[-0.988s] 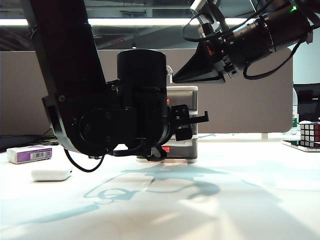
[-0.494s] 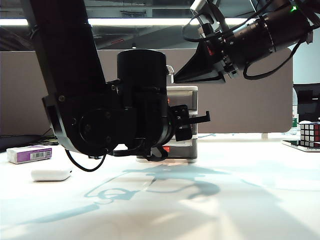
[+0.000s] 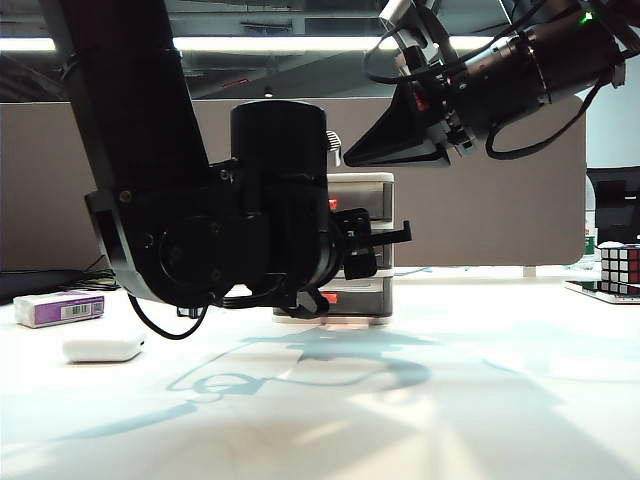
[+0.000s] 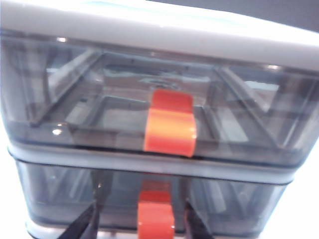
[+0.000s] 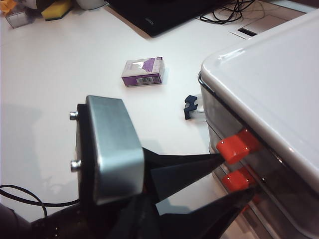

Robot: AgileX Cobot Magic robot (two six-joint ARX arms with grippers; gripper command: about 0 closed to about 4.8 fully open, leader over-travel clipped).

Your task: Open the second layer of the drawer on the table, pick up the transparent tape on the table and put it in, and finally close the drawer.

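Note:
The drawer [image 4: 279, 107] fills the left wrist view, a white frame with smoky translucent layers. Its second layer [image 4: 60, 199] sits flush with the layer above. My left gripper [image 4: 142, 216] is open, with one black finger on each side of that layer's red-orange tab [image 4: 155, 219] and a gap to each. From the right wrist view, the left gripper [image 5: 234, 177] reaches the drawer's front. The transparent tape [image 5: 192, 106], a tiny black holder, lies on the table [image 5: 75, 59] beside the drawer's side. My right gripper [image 3: 350, 158] hangs above the drawer [image 3: 370, 190]; its jaws are closed.
A white rounded case [image 3: 102, 348] and a purple-and-white box [image 3: 60, 308] lie at the table's left, and the box [image 5: 143, 71] also shows beyond the tape. A Rubik's cube [image 3: 620, 268] stands at the far right. A dark flat device [image 5: 169, 15] with cables lies further back.

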